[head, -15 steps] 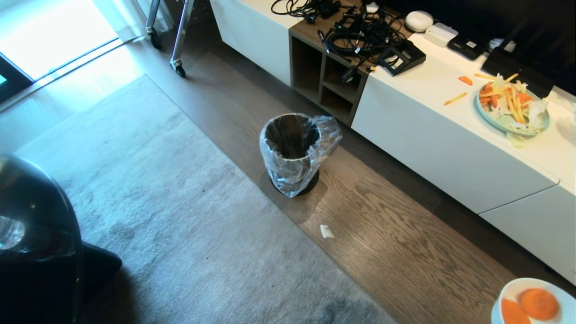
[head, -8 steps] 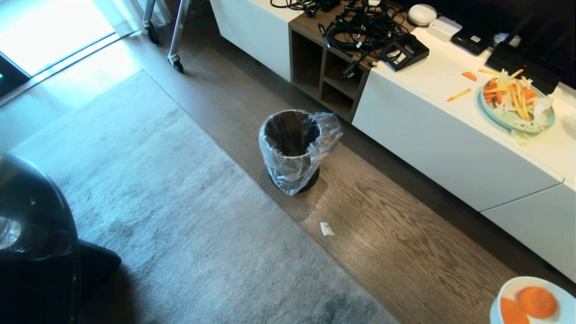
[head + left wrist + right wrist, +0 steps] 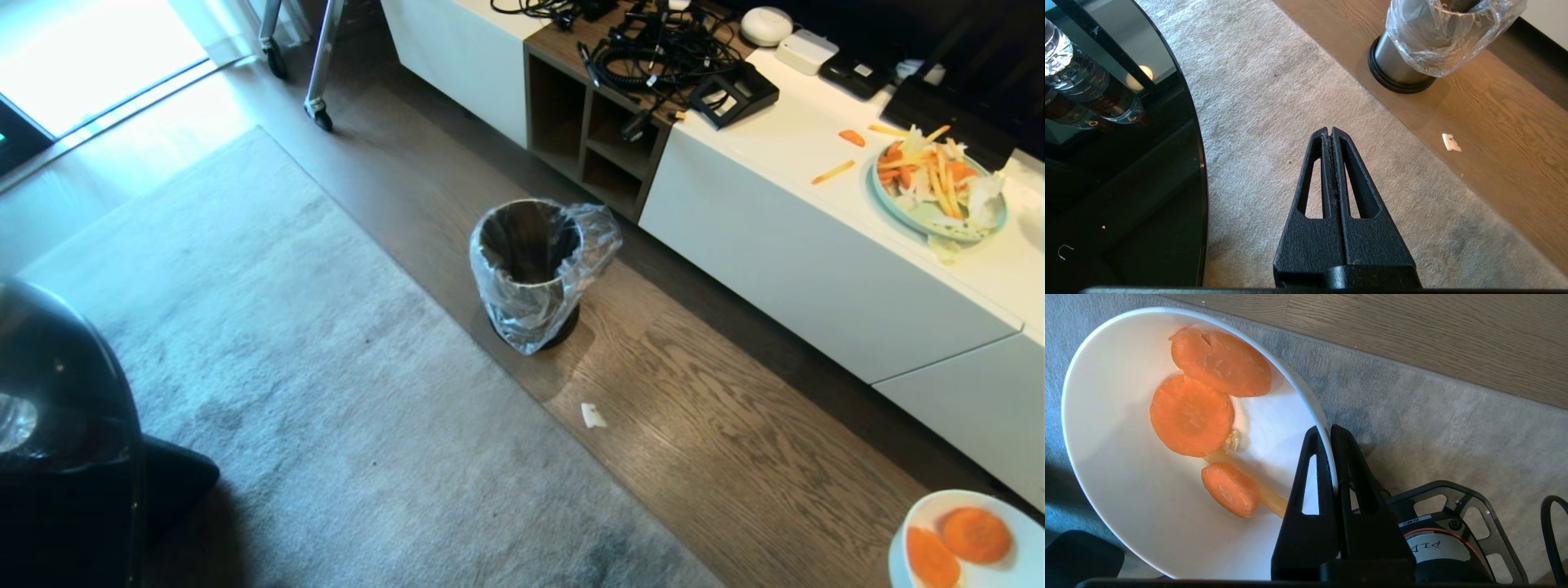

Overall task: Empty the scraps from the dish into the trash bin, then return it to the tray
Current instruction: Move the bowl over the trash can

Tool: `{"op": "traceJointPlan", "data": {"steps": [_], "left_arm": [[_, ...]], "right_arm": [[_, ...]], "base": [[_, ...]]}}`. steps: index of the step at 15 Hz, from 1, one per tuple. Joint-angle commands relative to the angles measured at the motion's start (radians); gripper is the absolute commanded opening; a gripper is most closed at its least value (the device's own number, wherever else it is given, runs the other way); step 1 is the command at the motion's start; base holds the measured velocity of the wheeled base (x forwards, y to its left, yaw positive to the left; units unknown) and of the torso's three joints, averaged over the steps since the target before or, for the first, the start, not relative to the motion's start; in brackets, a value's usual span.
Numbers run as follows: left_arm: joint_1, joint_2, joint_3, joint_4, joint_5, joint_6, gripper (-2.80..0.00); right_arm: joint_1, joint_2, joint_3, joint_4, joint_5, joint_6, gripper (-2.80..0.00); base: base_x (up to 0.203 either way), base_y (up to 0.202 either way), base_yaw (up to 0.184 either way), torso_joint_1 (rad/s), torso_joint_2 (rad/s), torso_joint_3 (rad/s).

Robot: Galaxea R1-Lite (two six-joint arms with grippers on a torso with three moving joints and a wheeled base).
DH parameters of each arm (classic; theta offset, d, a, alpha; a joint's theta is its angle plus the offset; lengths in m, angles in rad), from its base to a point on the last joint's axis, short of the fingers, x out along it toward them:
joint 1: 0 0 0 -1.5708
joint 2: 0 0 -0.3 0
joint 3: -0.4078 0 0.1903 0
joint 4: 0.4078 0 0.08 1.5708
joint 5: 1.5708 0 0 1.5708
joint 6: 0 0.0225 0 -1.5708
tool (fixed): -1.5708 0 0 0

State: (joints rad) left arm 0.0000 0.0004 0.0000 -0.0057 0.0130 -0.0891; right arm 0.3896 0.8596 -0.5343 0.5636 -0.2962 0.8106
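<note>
Glossy black tabletop point(image 3: 57, 425) fills the head view's left edge, cut off by the frame, with a clear bottle point(image 3: 1069, 77) only partly visible on it; the tray is nowhere in view. Grey rug point(image 3: 310, 392) lies beside it, and the left gripper point(image 3: 1329, 132) hangs over that rug with its fingers pressed together, holding nothing. Farther right the trash bin point(image 3: 529, 269) stands on the wooden floor point(image 3: 718, 441), its clear liner crinkled over the rim, its depths too dark to read; a small white scrap point(image 3: 593, 416) lies on the boards nearby. At the far lower right the dish point(image 3: 971, 535) is clipped by the frame's corner, well apart from the bin. The right gripper point(image 3: 1329, 433) pinches the dish's rim, one finger inside and one outside; three carrot slices point(image 3: 1192, 416) lie within.
</note>
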Motion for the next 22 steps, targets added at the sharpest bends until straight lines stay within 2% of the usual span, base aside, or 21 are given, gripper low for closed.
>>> {"op": "traceJointPlan", "data": {"steps": [1, 3, 17, 22], "left_arm": [[0.000, 0.000, 0.000, 0.000, 0.002, -0.001, -2.80], [0.000, 0.000, 0.000, 0.000, 0.001, -0.001, -2.80], [0.000, 0.000, 0.000, 0.000, 0.001, -0.001, -2.80], [0.000, 0.000, 0.000, 0.000, 0.001, -0.001, -2.80]], "right_arm": [[0.002, -0.001, 0.000, 0.002, -0.001, 0.004, -2.80], [0.005, -0.001, 0.001, 0.002, -0.001, 0.004, -2.80], [0.008, 0.009, -0.011, -0.002, -0.003, 0.002, -2.80], [0.006, 0.076, -0.098, -0.063, -0.002, -0.095, -2.80]], "base": [[0.000, 0.000, 0.000, 0.000, 0.00, 0.000], [0.067, 0.000, 0.000, -0.004, 0.00, 0.001], [0.177, 0.000, 0.002, 0.004, 0.00, 0.001], [0.000, 0.000, 0.000, 0.000, 0.00, 0.000]]}}
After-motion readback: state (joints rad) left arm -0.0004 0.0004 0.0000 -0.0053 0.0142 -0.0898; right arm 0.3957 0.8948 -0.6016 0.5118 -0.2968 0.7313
